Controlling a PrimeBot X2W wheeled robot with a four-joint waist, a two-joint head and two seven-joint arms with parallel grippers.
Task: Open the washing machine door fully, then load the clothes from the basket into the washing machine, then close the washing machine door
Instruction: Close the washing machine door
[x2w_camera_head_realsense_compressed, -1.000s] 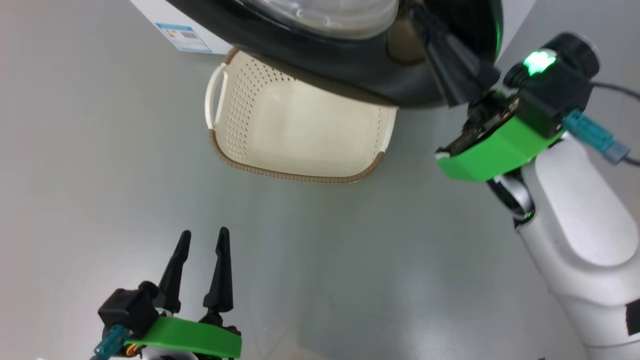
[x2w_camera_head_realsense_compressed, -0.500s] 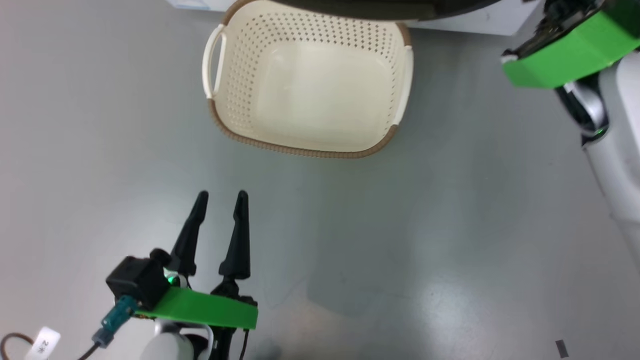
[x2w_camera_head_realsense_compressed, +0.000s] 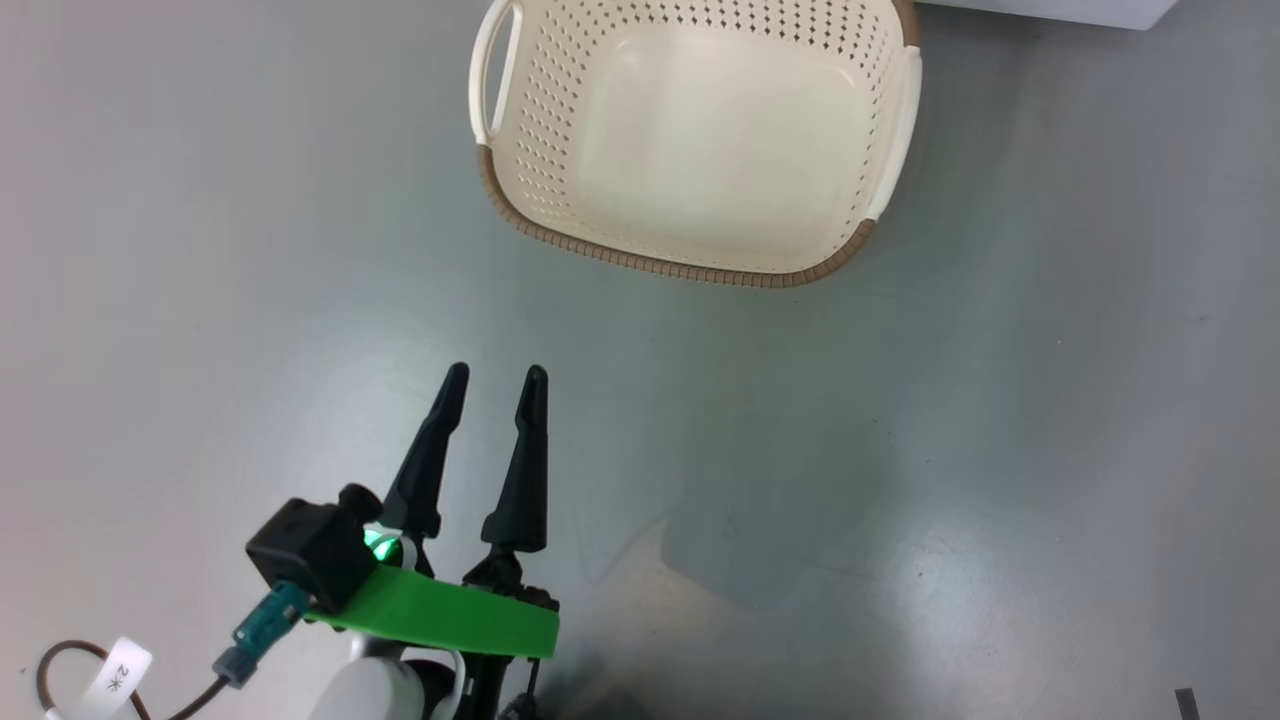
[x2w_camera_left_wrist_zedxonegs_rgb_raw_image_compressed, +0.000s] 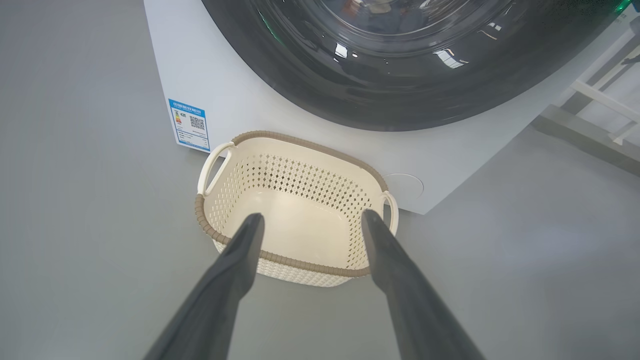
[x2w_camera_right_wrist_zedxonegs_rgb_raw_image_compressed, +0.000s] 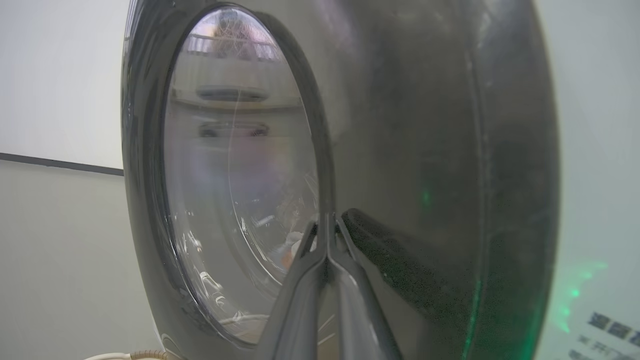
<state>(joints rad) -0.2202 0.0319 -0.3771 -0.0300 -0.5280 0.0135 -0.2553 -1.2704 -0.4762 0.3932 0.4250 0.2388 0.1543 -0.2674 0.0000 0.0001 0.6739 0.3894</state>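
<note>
Basket (x2w_camera_head_realsense_compressed: 680, 268), left claw (x2w_camera_head_realsense_compressed: 495, 373) spread, pointing toward it

Floor (x2w_camera_head_realsense_compressed: 900, 450): smooth grey, glossy, with soft reflections. Cream perforated basket (x2w_camera_head_realsense_compressed: 690, 272) with brown woven-look rim stood upright on it, close in front of the white washing machine (x2w_camera_left_wrist_zedxonegs_rgb_raw_image_compressed: 240, 100); contact could not be determined. Blue label (x2w_camera_left_wrist_zedxonegs_rgb_raw_image_compressed: 190, 125) sat near the machine's lower front corner. A small dark mark (x2w_camera_head_realsense_compressed: 1186, 700) lay on the floor well apart from the basket.
</note>
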